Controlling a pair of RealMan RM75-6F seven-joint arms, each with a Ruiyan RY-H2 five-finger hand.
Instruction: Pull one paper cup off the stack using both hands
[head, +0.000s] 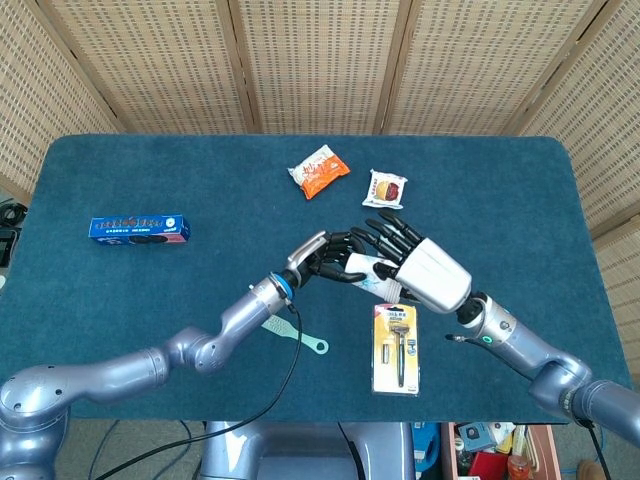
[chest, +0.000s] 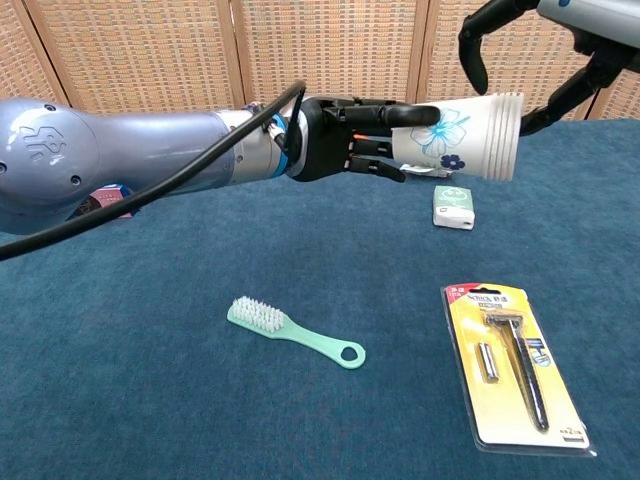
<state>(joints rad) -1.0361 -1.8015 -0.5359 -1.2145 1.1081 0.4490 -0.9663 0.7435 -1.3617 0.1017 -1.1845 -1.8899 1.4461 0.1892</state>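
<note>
Woven cane screens back a blue-felt counter (head: 100, 170).

Item: cup stack (chest: 462, 136), white with a blue flower, held sideways in the air above mid-counter, rims toward the right hand.

Left hand (chest: 340, 138): fingers wrapped around the closed end of the stack, holding it.

Right hand (head: 420, 268): at 3 o'clock of the stack, fingers (chest: 478, 38) spread and curved around the rim end; contact with a rim cannot be told.

Beneath: razor pack (head: 396, 348) at 6 o'clock, green brush (head: 296, 334) at 7 o'clock.

Risks, judged:
- Right fingers catch several rims, drawing off more than one cup.
- Squeeze dents the paper wall.
- Left hold slips, so the whole stack drops.
</note>
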